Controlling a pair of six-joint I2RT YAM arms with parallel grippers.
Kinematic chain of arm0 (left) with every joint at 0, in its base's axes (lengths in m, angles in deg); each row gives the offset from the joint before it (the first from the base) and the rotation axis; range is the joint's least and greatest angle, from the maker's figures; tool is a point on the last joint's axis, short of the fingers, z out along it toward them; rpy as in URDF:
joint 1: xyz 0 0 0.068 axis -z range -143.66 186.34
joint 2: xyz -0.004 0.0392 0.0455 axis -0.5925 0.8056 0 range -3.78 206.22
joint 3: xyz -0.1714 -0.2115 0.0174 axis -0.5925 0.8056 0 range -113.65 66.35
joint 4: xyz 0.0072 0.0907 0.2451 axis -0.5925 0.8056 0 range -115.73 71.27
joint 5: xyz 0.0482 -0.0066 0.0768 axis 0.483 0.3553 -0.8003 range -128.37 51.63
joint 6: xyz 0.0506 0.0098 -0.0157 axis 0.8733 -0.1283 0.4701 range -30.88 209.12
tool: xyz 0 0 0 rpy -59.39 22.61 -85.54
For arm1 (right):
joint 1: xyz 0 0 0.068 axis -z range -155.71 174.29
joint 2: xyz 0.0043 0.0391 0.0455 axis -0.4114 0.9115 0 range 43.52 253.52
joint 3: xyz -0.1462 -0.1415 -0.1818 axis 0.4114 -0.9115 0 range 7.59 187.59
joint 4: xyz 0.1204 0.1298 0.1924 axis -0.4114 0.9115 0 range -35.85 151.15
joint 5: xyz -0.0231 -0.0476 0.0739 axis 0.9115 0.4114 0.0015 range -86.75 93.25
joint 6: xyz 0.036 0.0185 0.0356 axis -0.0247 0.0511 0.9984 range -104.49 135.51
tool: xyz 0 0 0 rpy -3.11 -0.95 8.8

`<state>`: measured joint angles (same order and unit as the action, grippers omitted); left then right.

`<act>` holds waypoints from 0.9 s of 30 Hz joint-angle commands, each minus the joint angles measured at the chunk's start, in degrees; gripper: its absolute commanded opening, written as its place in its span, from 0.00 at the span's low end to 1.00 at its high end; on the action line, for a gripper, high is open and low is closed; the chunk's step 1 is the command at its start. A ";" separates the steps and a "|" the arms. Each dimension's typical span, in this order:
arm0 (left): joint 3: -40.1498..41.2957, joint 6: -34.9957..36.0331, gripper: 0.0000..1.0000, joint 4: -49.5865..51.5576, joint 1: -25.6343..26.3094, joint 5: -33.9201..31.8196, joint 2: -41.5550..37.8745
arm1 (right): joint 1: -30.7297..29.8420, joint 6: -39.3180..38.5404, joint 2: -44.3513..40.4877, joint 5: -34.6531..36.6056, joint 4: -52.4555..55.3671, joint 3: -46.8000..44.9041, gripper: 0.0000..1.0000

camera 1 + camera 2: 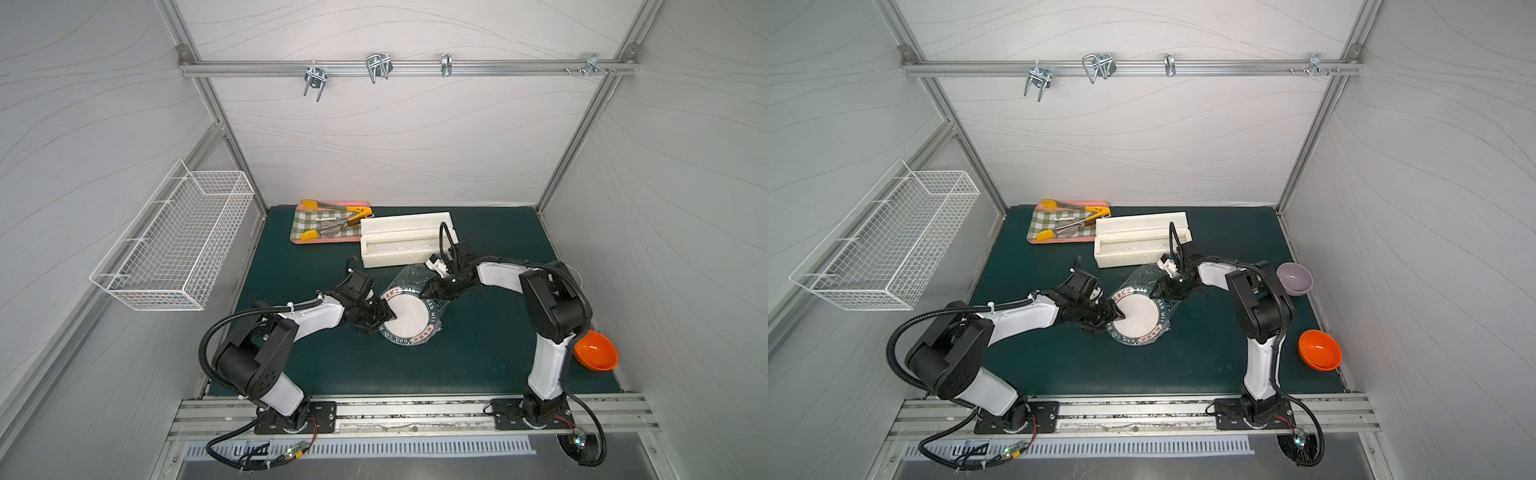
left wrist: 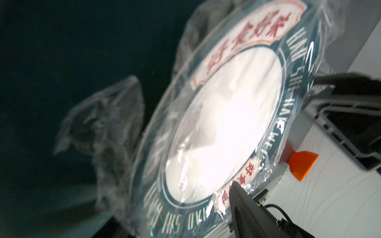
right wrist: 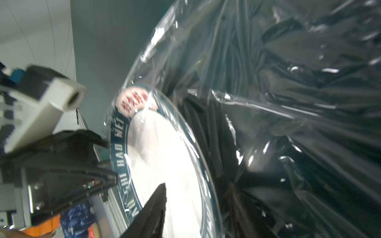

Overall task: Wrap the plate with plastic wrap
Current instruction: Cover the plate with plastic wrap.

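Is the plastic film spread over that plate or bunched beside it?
Spread over it: the plastic wrap lies glossy across the plate, centre and rim; loose ends bunch past its edge.

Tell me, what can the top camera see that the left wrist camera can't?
Only a top view shows the white dispenser box, the tray with tongs and the wire basket. Only the left wrist view gets close enough to show the plastic wrap crinkles and a loose crumpled flap sticking out past the plate. Both show the plate under the wrap, and the orange bowl.
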<state>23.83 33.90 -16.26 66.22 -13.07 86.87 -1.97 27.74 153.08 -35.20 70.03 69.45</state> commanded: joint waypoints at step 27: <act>-1.17 13.43 0.77 3.54 -11.70 -1.08 0.52 | 0.94 6.67 -15.70 3.72 -1.17 -14.09 0.56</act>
<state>20.18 44.17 -14.58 56.04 -6.32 90.57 -1.12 36.22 137.76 -32.67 65.79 54.11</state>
